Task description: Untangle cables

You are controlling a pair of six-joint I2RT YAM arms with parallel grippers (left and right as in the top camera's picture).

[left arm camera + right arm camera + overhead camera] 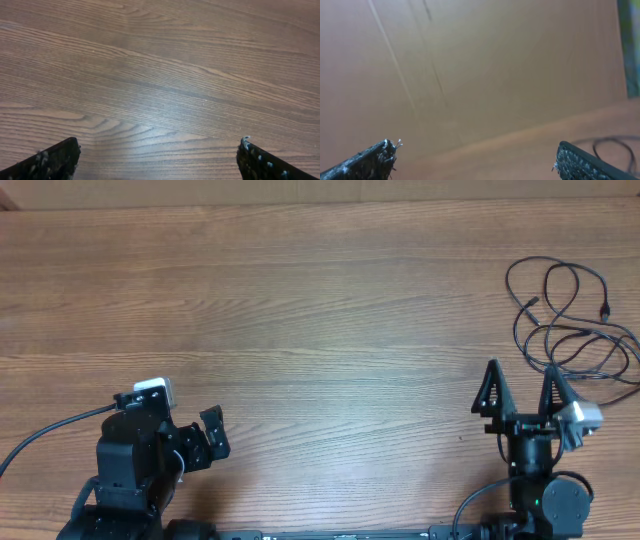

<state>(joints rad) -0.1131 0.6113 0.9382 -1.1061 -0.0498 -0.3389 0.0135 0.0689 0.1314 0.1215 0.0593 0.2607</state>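
Observation:
The cables (572, 322) are thin black cords bunched in overlapping loops at the table's far right, with small plugs at two ends. A loop of them (616, 146) shows at the lower right of the right wrist view. My right gripper (522, 380) is open and empty, its fingers pointing away, just left of and nearer than the bunch. My left gripper (214, 435) is open and empty at the near left, far from the cables. The left wrist view shows only bare wood between its fingers (159, 157).
The wooden table (300, 310) fills the overhead view. A brown cardboard wall (470, 65) stands behind the table's far edge. A thick black arm cable (40, 435) runs off the left edge.

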